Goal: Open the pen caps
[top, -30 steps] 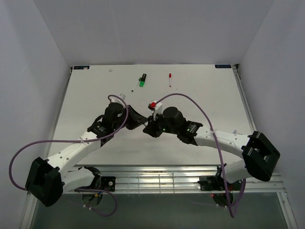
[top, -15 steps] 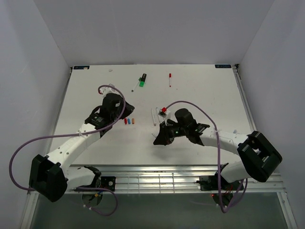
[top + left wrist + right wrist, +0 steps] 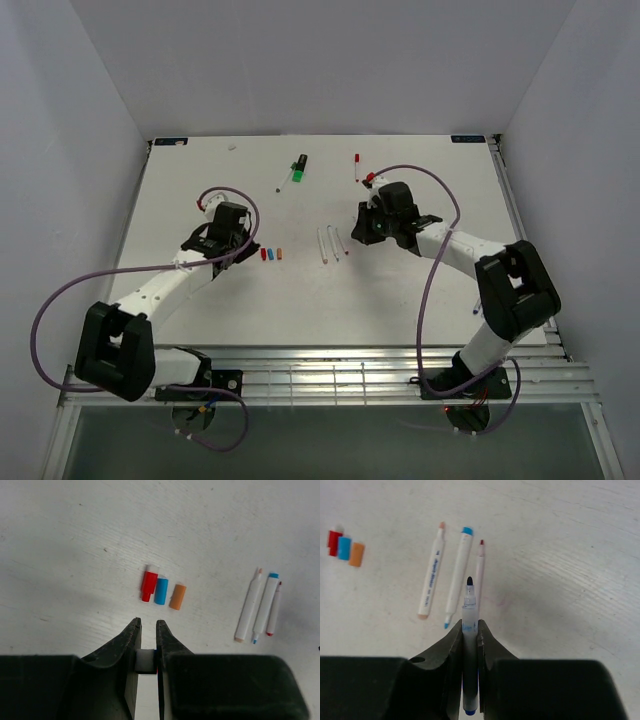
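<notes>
My left gripper (image 3: 148,622) (image 3: 246,248) is shut on a small pale pen cap (image 3: 146,661) wedged deep between its jaws. Just ahead of it lie three loose pen caps side by side: red (image 3: 148,583) (image 3: 263,254), blue (image 3: 161,590) and orange (image 3: 177,596). My right gripper (image 3: 470,625) (image 3: 358,230) is shut on an uncapped pen (image 3: 470,597) with a dark tip, which pokes out past the fingertips. Below it three uncapped white pens (image 3: 458,575) (image 3: 333,243) lie parallel on the table.
At the far side lie a black marker with a green cap (image 3: 298,168) and a white pen with a red cap (image 3: 356,167). Purple cables (image 3: 228,190) loop over both wrists. Grey walls close in the white table (image 3: 420,290) on three sides.
The two grippers, close together at the table's middle a second ago, have drawn apart: left arm went left, right arm went right and farther back. The loose caps and pens are now uncovered.
</notes>
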`<action>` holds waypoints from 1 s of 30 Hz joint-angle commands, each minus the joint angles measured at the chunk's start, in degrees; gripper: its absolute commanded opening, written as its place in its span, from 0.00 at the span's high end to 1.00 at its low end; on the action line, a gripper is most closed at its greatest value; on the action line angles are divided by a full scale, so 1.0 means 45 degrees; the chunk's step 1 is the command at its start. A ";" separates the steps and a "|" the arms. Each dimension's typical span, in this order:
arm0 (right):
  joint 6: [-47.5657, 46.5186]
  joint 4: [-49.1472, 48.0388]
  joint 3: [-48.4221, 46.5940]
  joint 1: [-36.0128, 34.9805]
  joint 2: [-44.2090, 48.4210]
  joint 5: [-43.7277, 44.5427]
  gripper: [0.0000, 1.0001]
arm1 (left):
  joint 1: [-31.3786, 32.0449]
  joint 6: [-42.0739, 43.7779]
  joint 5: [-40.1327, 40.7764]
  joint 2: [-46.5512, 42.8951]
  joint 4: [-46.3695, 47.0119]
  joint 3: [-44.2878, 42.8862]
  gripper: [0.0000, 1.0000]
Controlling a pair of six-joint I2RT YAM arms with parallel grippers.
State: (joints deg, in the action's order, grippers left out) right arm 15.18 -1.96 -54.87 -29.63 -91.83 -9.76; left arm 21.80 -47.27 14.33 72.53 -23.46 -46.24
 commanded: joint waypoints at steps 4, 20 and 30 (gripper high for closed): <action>-0.1224 0.0786 -0.1574 0.0470 -0.2130 0.1153 0.92 | -0.0665 0.1283 -0.1034 0.1888 0.0740 0.0079 1.00; -0.1381 0.0181 -0.2494 0.0510 -0.3909 0.0294 0.85 | -0.1212 0.1441 -0.1270 0.4096 0.1698 -0.0408 0.78; -0.1147 0.0063 -0.2259 0.0334 -0.3968 0.0040 0.67 | -0.1388 0.1480 -0.1543 0.4234 0.1718 -0.0487 0.60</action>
State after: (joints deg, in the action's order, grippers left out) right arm 9.78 -0.62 -64.23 -27.57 -109.12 -8.82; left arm 16.21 -40.93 7.66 91.53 -15.81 -47.35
